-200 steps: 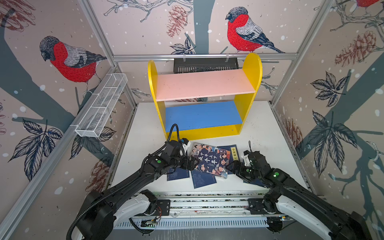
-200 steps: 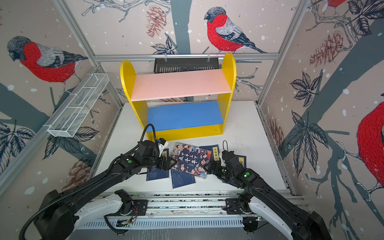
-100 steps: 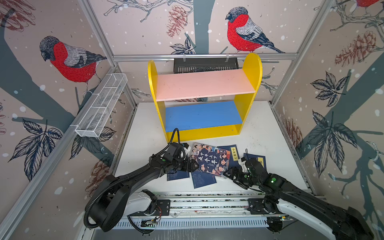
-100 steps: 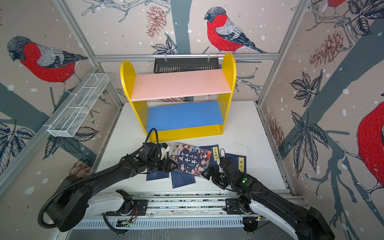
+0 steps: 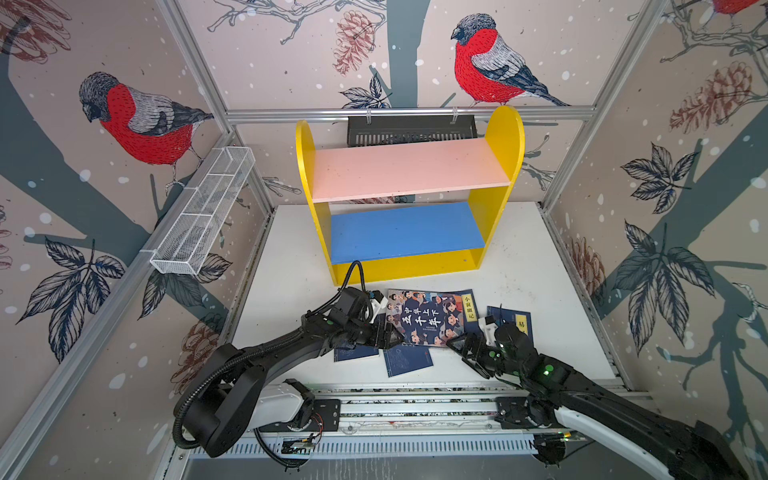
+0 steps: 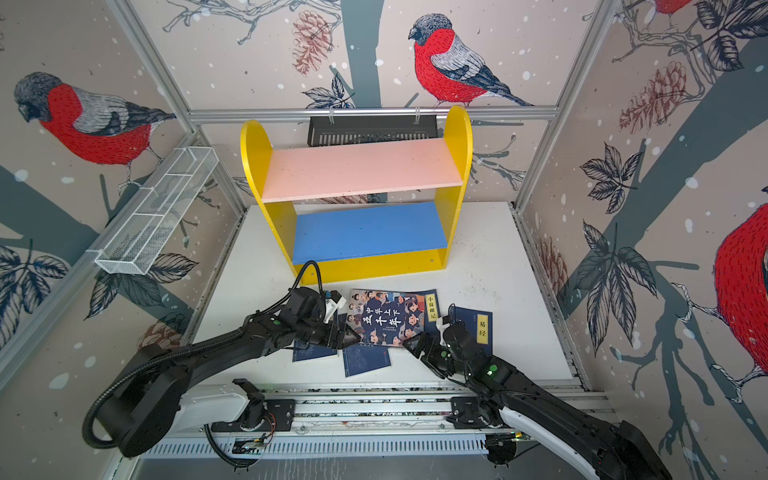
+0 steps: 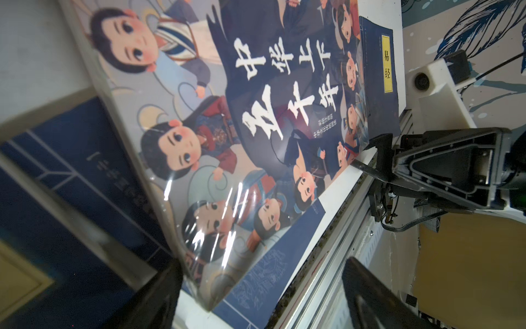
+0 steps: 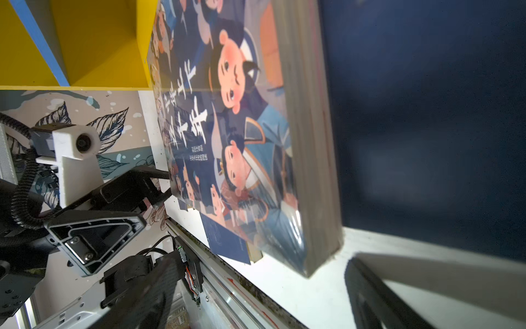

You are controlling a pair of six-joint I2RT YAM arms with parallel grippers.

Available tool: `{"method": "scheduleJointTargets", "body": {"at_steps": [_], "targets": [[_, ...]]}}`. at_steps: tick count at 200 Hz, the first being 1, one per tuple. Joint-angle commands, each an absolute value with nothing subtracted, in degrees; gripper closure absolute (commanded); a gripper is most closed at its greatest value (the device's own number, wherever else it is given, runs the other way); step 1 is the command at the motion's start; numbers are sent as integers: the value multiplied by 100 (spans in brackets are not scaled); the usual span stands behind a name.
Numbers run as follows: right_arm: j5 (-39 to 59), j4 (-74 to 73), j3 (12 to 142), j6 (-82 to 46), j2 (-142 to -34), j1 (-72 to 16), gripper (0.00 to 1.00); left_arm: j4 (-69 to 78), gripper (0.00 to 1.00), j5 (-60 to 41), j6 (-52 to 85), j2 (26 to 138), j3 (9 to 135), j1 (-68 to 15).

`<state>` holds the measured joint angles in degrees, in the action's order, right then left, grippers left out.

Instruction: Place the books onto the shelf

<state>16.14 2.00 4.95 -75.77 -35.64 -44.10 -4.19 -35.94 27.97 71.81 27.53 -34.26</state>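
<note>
The thick book with the cartoon cover [image 5: 428, 318] [image 6: 386, 318] lies flat on the white table before the yellow shelf [image 5: 505, 137] [image 6: 457, 137], whose pink and blue boards are bare. Several thin navy books lie under and around it: one with a yellow label [image 5: 468, 307], one at the right [image 5: 521, 322], two in front [image 5: 407, 359] [image 5: 355, 353]. My left gripper [image 5: 390, 334] [image 7: 262, 299] is open, low at the cartoon book's near left corner [image 7: 205, 296]. My right gripper [image 5: 461, 349] [image 8: 256, 299] is open by its near right corner [image 8: 313, 256].
A white wire basket [image 5: 203, 216] hangs on the left wall. A black slotted tray [image 5: 411, 129] hangs behind the shelf. The metal rail [image 5: 415, 407] runs along the table's front edge, close in front of both grippers.
My right gripper has drawn back toward the front and left, to the cartoon book's near right corner. My left gripper has slid toward the near left corner, its jaws a little narrower.
</note>
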Motion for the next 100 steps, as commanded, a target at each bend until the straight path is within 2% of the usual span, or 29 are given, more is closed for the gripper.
{"method": "scheduleJointTargets", "body": {"at_steps": [1,14,28,76,100], "targets": [[1039,448,297,-8042,-3323,-4434,6,-468,14,-3595,2265,7234,3064,-3445],[905,406,167,-8229,-3039,-4450,7,-822,14,-2727,2008,7180,3365,-3454],[804,328,43,-8415,-2713,-4476,8,-923,14,-2371,1749,7082,3548,-3445],[705,986,69,-8578,-2057,-4552,11,-531,14,-2173,1575,7306,3571,-3574],[704,1073,83,-8613,-2001,-4639,11,-561,15,-1587,1624,7568,3735,-3646]]}}
